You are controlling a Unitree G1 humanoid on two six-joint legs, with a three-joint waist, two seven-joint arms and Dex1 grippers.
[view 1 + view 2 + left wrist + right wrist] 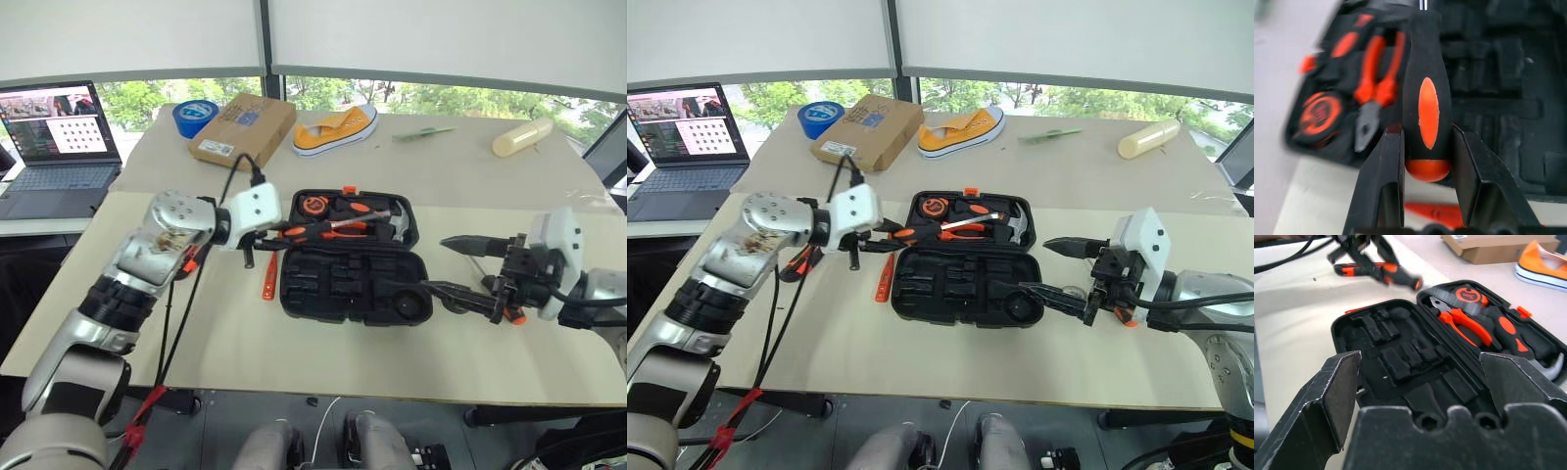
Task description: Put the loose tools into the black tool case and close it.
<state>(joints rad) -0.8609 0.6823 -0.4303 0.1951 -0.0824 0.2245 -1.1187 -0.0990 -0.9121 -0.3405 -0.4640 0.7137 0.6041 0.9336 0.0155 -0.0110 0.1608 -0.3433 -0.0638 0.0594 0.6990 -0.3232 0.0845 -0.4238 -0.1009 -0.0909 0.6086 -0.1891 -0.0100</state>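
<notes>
- Left tool (266, 238): you have it clamped on a black-and-orange screwdriver (1426, 107), its two fingers (1382, 183) pressed against the handle just above the rounded butt. The shaft reaches over the rear half of the black tool case (353, 257).
- Black tool case: open flat on the worktop (411, 352). The rear half already seats orange-handled pliers (1469, 327), a tape measure (1469, 295) and a hammer (397, 223); the front half shows mostly unfilled recesses.
- Orange utility knife (269, 279): loose on the worktop, just beside the case's left edge and below the left tool.
- Right tool (460, 269): you hold it spread wide and empty, at the case's right end; its lower finger lies close to the front half's right corner, and contact cannot be judged.
- Risk, misplacement: the grip sits near the handle's end, so the long shaft may swing as you lower it and land across the pliers rather than in its own recess.
- Risk, slip: a rounded handle pinched between flat fingers may roll or drop on release from height.
- Risk, closing: any tool proud of its recess would probably stop the lid from latching.
- Risk, disturbance: the right tool could nudge the light case and spoil your aim.
</notes>
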